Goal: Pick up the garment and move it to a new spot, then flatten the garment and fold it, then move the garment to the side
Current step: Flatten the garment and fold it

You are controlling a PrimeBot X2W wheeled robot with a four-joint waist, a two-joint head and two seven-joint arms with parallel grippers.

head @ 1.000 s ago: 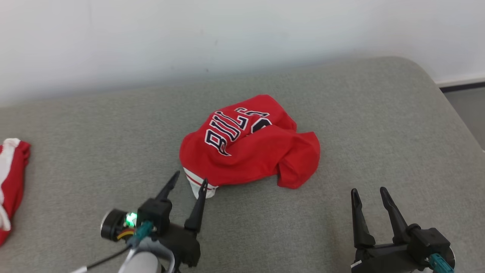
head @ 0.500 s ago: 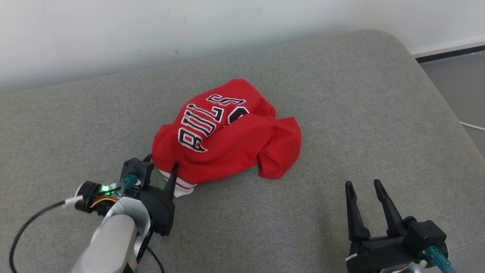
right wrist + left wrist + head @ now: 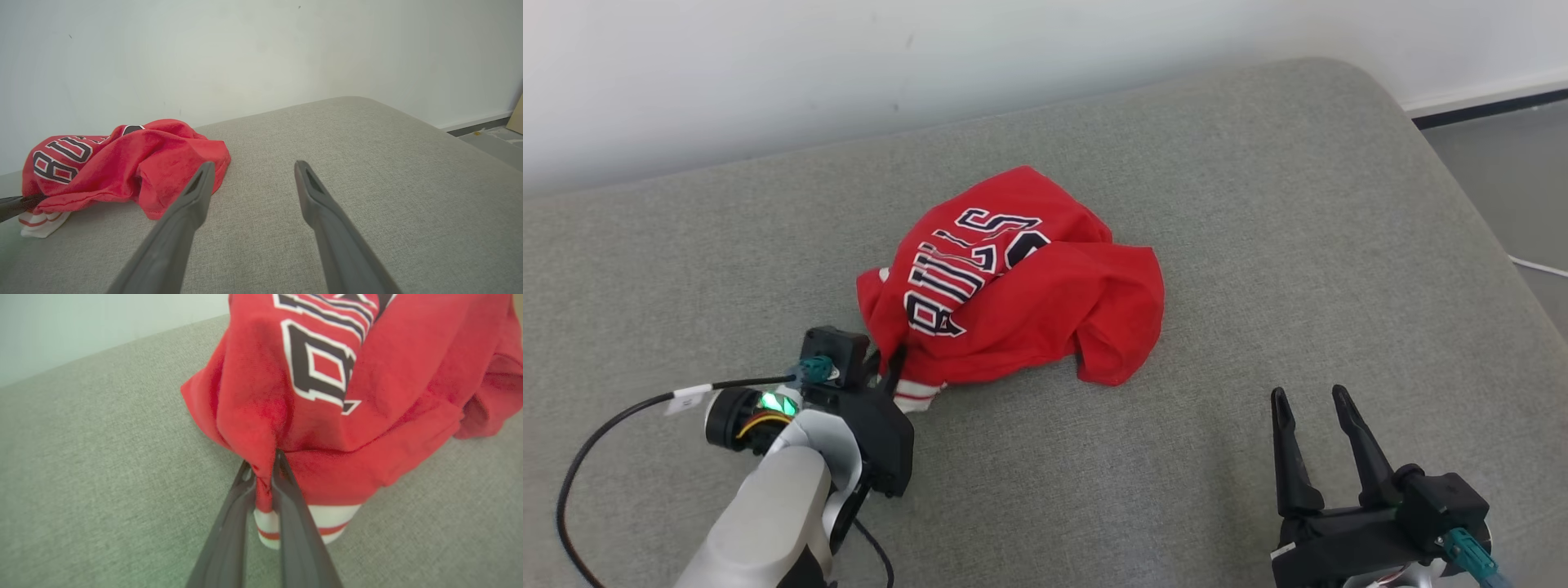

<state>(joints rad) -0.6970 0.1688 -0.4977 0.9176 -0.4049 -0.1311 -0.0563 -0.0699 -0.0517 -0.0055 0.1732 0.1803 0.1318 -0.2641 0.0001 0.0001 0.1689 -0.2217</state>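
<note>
Red jersey (image 3: 1013, 278) — crumpled, dark white-edged lettering uppermost, white striped hem at its near-left edge. It lies mid-cushion on grey woven upholstery (image 3: 1258, 245), near the pale wall (image 3: 849, 65). Left gripper (image 3: 263, 463) — clenched on a fold of red cloth just above the hem. Right gripper (image 3: 1308, 395): jaws spread wide, low over the upholstery, well apart from the jersey, on its right.

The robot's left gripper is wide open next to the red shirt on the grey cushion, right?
Not quite. The left gripper is not wide open. The left wrist view shows its two fingers pinched shut on a fold of the red shirt. The rest is right: the shirt lies on the grey cushion.
</note>
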